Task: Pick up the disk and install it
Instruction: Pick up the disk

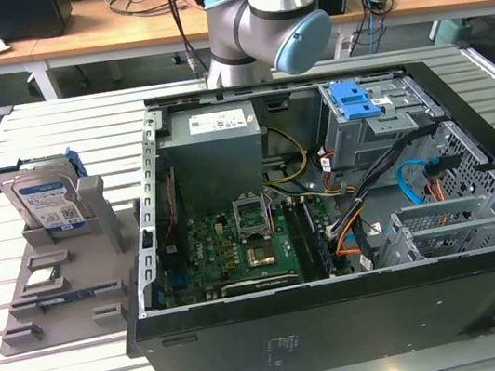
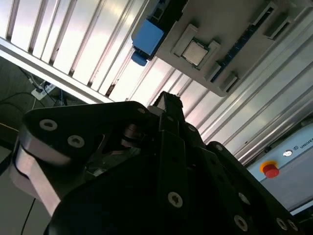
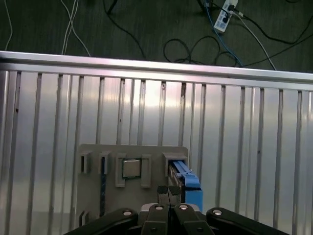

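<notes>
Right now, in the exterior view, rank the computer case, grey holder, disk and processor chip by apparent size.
1. computer case
2. grey holder
3. disk, standing on edge in the holder
4. processor chip, clearly smallest

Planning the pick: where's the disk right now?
On the exterior view's left, the disk stands on edge in the grey holder beside the open computer case; the processor chip lies flat on the same holder.
</notes>
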Robot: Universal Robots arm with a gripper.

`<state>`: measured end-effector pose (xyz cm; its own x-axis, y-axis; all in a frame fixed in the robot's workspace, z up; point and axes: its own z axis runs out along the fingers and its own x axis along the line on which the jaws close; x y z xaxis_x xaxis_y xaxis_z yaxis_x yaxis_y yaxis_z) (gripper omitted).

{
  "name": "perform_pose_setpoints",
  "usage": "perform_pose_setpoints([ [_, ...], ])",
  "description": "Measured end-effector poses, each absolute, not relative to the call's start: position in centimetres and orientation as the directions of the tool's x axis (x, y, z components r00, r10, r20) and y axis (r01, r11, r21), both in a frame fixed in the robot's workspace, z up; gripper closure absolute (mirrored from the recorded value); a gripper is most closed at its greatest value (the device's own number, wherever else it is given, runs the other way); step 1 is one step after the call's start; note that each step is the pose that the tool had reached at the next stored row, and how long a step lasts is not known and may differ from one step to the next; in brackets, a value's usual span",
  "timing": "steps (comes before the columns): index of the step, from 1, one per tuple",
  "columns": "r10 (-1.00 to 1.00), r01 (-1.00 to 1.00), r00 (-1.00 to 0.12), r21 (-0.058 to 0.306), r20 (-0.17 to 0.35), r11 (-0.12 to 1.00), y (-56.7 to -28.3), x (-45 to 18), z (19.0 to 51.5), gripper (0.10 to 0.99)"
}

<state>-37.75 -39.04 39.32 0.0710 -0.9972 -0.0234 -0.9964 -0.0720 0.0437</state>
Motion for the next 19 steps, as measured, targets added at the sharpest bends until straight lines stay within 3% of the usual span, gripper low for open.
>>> perform_pose_setpoints([
  [9,-0.996,-0.995,0.088,0.044,-0.023,-0.089,-39.04,-37.74,39.32,0.973],
  [12,-0.996,-0.995,0.089,0.044,-0.023,-0.09,-39.04,-37.74,39.32,0.671],
  [14,-0.996,-0.995,0.09,0.044,-0.023,-0.091,-39.04,-37.74,39.32,0.671],
  [15,-0.996,-0.995,0.09,0.044,-0.023,-0.091,-39.04,-37.75,39.32,0.604],
  [19,-0.996,-0.995,0.091,0.044,-0.023,-0.092,-38.95,-37.73,39.32,0.604],
])
